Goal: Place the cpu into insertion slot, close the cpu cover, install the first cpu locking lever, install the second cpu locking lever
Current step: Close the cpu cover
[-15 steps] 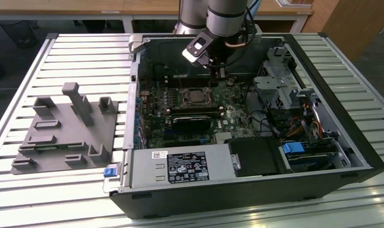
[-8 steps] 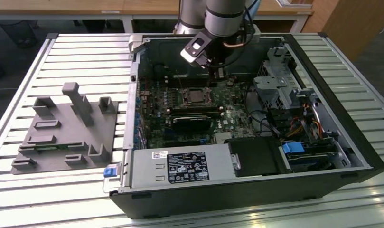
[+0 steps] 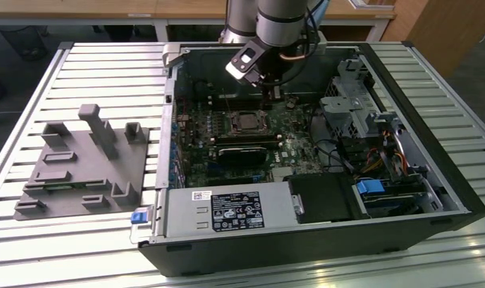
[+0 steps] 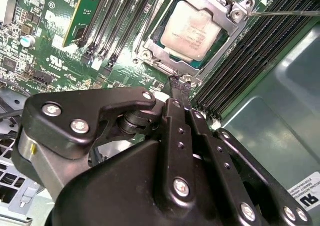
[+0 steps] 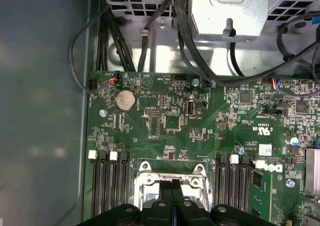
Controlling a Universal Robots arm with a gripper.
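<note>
Black metal jaws pinched shut, empty, tips just beside the cpu cover (image 4: pixel 239 12).
Its thin silvery frame rings the flat, dull silver-tan cpu (image 4: pixel 192 31) on the green motherboard (image 5: pixel 200 116).

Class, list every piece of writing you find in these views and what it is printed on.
Power supply label: print too small to read.
Motherboard: white lettering, "DELL" and a UL-type mark, the rest too small to read.
cpu: faint markings, illegible.
Case-wall sticker: cut off, illegible.

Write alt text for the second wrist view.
The black end effector, fingers pressed together, has its tips beside a corner of the cpu cover, whose silvery frame lies around the cpu on a green motherboard.
</note>
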